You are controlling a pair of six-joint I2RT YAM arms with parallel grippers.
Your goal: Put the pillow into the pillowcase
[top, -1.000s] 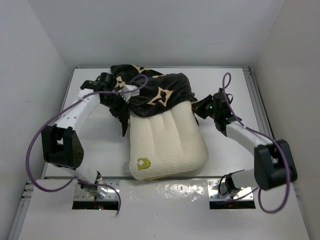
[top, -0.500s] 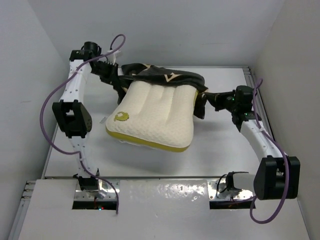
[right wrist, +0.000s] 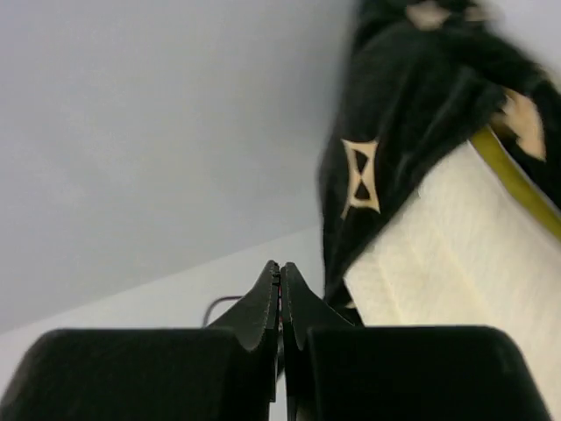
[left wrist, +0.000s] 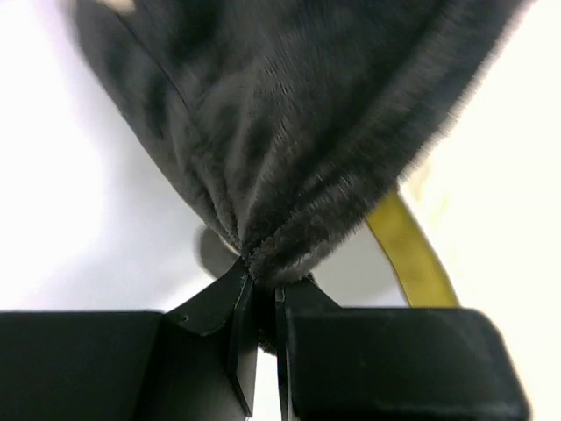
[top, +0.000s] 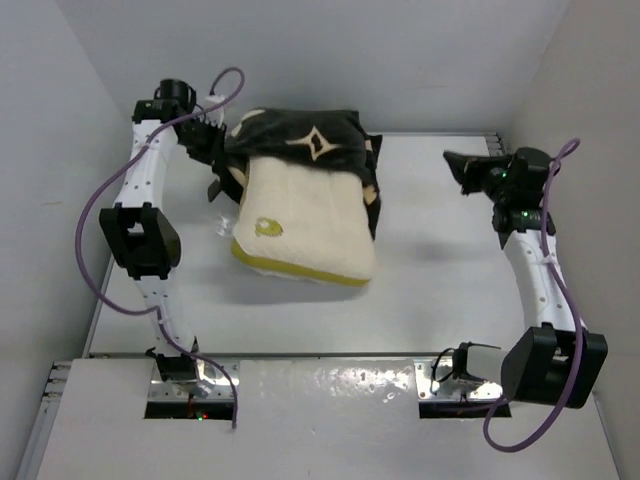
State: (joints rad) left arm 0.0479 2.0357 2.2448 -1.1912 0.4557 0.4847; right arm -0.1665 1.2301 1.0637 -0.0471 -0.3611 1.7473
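Top view: the black plush pillowcase with tan flower and star motifs [top: 305,138] is draped over the far end of the large cream-white quilted pillow [top: 310,210]. Only that far end is inside the case. The near part sticks out bare, showing the round yellow-green logo [top: 267,226] and the yellow-green side band [top: 300,270]. The bundle sits left of centre over the white table [top: 450,290]; whether its low edge touches the table cannot be told. The left hand [top: 225,160] is at the left edge of the pillowcase, with its arm raised. The right hand [top: 455,162] is well apart to the right, touching nothing.

Left wrist view: the left hand [left wrist: 259,285] is pinching a gathered fold of the pillowcase [left wrist: 289,132], with the fabric bunched at the fingertips. The side band [left wrist: 412,254] shows just beyond, and the pillow [left wrist: 517,175] is at the right.

Right wrist view: the right hand [right wrist: 280,274] is pressed together with nothing between the fingers. The pillowcase [right wrist: 403,132] hangs ahead at the right, covering the top of the pillow [right wrist: 456,263], and the side band [right wrist: 513,184] is visible. A grey wall [right wrist: 131,132] fills the left.
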